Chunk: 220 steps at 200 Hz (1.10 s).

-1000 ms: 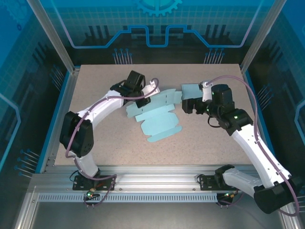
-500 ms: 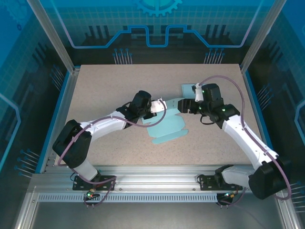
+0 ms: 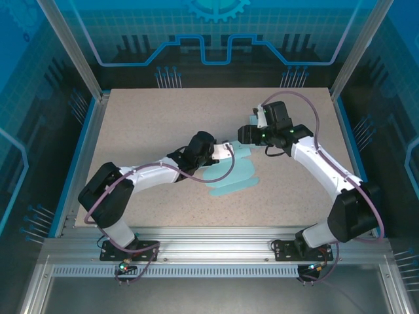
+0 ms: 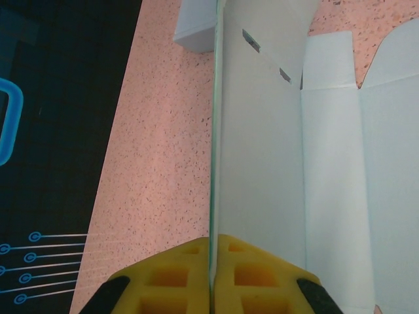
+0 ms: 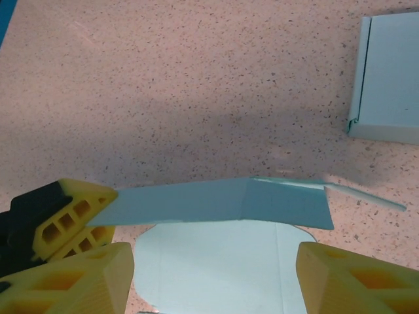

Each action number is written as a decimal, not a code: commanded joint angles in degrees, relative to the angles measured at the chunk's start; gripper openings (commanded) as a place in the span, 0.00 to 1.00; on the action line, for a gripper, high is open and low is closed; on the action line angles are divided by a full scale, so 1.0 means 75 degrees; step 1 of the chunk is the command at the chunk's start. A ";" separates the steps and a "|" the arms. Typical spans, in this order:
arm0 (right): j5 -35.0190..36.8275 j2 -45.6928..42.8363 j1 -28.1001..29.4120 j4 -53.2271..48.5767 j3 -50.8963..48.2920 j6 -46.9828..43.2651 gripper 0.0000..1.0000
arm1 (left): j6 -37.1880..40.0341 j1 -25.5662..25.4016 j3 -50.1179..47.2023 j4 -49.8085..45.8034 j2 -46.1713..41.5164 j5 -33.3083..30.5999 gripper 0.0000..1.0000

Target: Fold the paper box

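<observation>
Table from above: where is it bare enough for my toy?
The speckled tan table is bare at the far left, between its blue edge and the white left arm, and at the near right, between the light blue paper box sheet and the white right arm. The middle is crowded: the left gripper and right gripper meet at the sheet.

Top external camera looks down and forward from above and behind the arm bases (image 3: 127, 245), taking in the whole table (image 3: 144, 118). Left wrist camera sits tight against the paper box (image 4: 334, 196), sighting edge-on along its raised panel (image 4: 258, 131). Right wrist camera looks down at a slant from well above the table, facing that same panel and the left gripper (image 5: 91, 212) side-on.
</observation>
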 commanded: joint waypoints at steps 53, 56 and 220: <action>-0.0309 0.1313 0.0072 -0.0309 0.0709 0.0095 0.63 | 0.0283 -0.0191 -0.0132 0.0511 0.0302 -0.0476 0.00; -0.0325 0.1328 0.0070 -0.0295 0.0691 0.0117 0.63 | 0.0286 -0.0195 -0.0134 0.0532 0.0306 -0.0483 0.00; -0.1323 0.1762 -0.0291 0.0843 -0.0060 0.0963 0.38 | -0.0304 0.0003 0.0083 0.0179 0.0624 -0.0082 0.18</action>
